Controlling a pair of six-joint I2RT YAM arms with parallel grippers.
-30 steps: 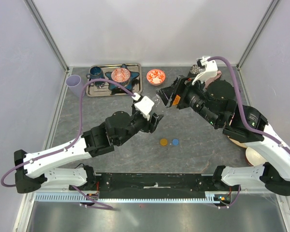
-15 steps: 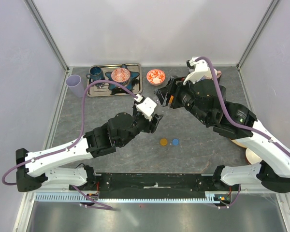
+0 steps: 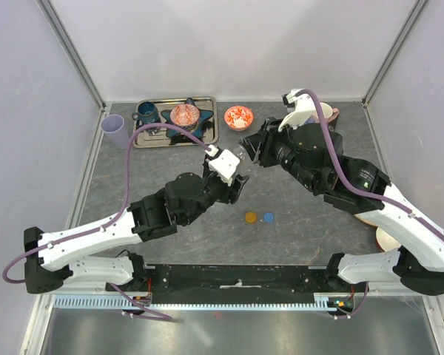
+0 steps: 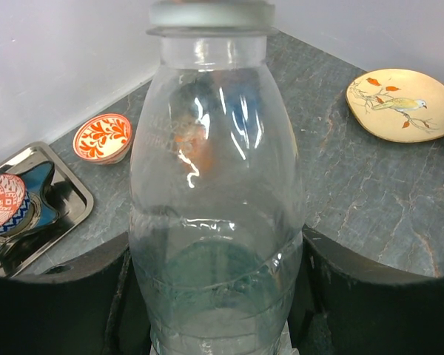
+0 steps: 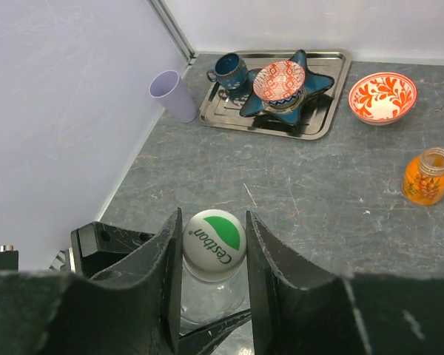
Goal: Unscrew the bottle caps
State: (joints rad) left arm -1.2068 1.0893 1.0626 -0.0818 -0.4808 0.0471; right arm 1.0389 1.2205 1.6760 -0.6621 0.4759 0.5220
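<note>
The clear bottle (image 4: 216, 185) is held over mid-worktop (image 3: 303, 222), clamped low by the left fingers (image 4: 66, 296). The right arm is reached in from the far right. The right fingers (image 5: 270, 259), wide a second ago, are now closed on the white-and-green cap (image 5: 214, 235). The side walls are left well apart from the grip.

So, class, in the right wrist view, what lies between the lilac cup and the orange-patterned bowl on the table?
A metal tray carrying a blue mug and a star-shaped dish with a small bowl in it; the top view agrees.
</note>
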